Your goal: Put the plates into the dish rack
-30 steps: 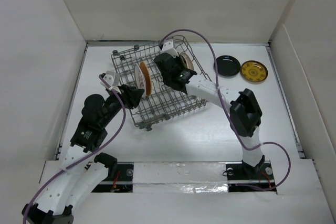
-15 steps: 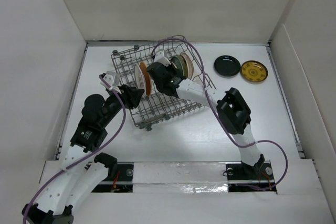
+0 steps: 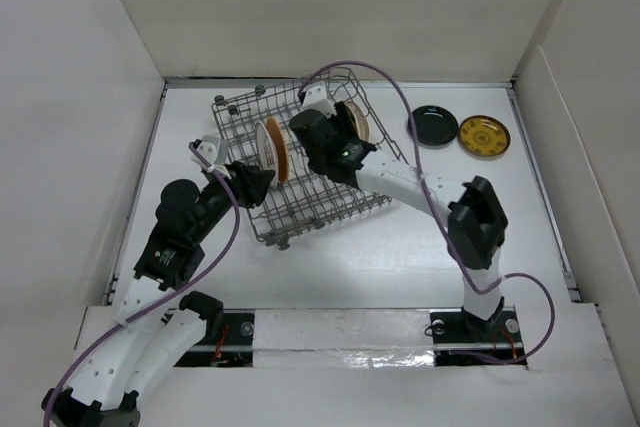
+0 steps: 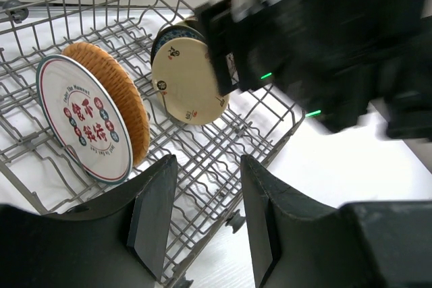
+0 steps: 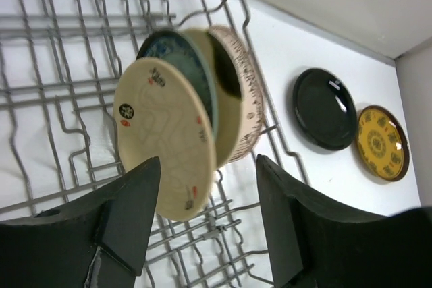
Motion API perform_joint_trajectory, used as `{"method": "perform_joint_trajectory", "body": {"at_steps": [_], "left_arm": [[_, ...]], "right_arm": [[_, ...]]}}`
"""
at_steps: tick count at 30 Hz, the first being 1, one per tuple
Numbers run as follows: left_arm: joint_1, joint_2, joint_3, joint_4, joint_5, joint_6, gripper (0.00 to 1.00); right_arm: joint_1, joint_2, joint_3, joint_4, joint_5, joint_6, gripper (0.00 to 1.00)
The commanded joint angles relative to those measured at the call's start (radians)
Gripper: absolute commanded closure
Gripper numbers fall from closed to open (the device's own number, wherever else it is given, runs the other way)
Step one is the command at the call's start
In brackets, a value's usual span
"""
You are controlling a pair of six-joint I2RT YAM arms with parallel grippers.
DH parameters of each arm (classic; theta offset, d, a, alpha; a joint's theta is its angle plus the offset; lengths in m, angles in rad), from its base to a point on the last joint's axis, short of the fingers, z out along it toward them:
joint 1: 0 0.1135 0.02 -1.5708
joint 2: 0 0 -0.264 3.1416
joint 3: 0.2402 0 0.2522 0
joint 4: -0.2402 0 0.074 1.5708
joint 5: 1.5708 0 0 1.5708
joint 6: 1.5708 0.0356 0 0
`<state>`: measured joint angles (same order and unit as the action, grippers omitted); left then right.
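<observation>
The dish rack [image 3: 318,199] sits tilted at mid-table. A white printed plate [image 4: 84,121] stands in it against an orange woven plate [image 4: 120,92]. Further right stand a cream plate [image 5: 169,133], a teal plate [image 5: 183,59] and a cream-gold dish [image 5: 233,99]. My right gripper [image 5: 209,227] is open just above the cream plate's lower rim and holds nothing. At the rack's near left rim my left gripper [image 4: 206,220] is open, with rack wires [image 4: 223,160] below the gap. A black plate [image 3: 433,126] and a yellow plate [image 3: 484,136] lie flat on the table to the right.
White walls close in the table on the left, back and right. My right arm [image 3: 420,187] stretches across the rack's right corner. In the left wrist view its blurred dark wrist [image 4: 324,38] fills the upper right.
My right gripper has gone from shut to open, and the cream plate now stands free in the rack. The right arm swung left, then back. The left arm has not moved.
</observation>
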<state>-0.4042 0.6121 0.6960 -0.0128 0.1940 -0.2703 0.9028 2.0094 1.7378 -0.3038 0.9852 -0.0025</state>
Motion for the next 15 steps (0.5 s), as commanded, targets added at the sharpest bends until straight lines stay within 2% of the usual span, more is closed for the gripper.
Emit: {"method": "perform_joint_trajectory", "body": {"at_steps": [1,3,5,6,7,8,9,11,14,15], "left_arm": [[0.002,-0.008,0.022,0.036,0.012,-0.003,0.60],[0.002,-0.008,0.020,0.033,0.018,-0.004,0.60],[0.002,-0.009,0.019,0.037,0.019,-0.006,0.60],[0.002,-0.009,0.020,0.037,0.018,-0.006,0.60],[0.002,-0.009,0.020,0.036,0.018,-0.004,0.60],[0.002,-0.008,0.020,0.034,0.019,-0.006,0.60],[0.002,-0.012,0.019,0.034,0.021,-0.006,0.60],[0.002,-0.015,0.019,0.042,0.025,-0.007,0.60],[0.002,-0.011,0.022,0.037,0.019,-0.007,0.60],[0.002,-0.009,0.022,0.036,0.021,-0.007,0.60]], "right_arm": [[-0.010,-0.220,-0.032,0.088,-0.054,0.036,0.35],[-0.044,-0.297,-0.101,0.115,-0.110,0.081,0.36],[-0.138,-0.418,-0.205,0.149,-0.239,0.157,0.49],[-0.181,-0.460,-0.248,0.193,-0.285,0.191,0.77],[-0.229,-0.500,-0.292,0.218,-0.375,0.225,0.92],[-0.327,-0.574,-0.340,0.242,-0.422,0.301,1.00],[-0.373,-0.606,-0.438,0.296,-0.454,0.338,1.00],[-0.453,-0.655,-0.529,0.370,-0.490,0.413,1.00],[-0.619,-0.629,-0.612,0.365,-0.545,0.551,1.00],[-0.710,-0.595,-0.629,0.358,-0.577,0.599,0.94]]}}
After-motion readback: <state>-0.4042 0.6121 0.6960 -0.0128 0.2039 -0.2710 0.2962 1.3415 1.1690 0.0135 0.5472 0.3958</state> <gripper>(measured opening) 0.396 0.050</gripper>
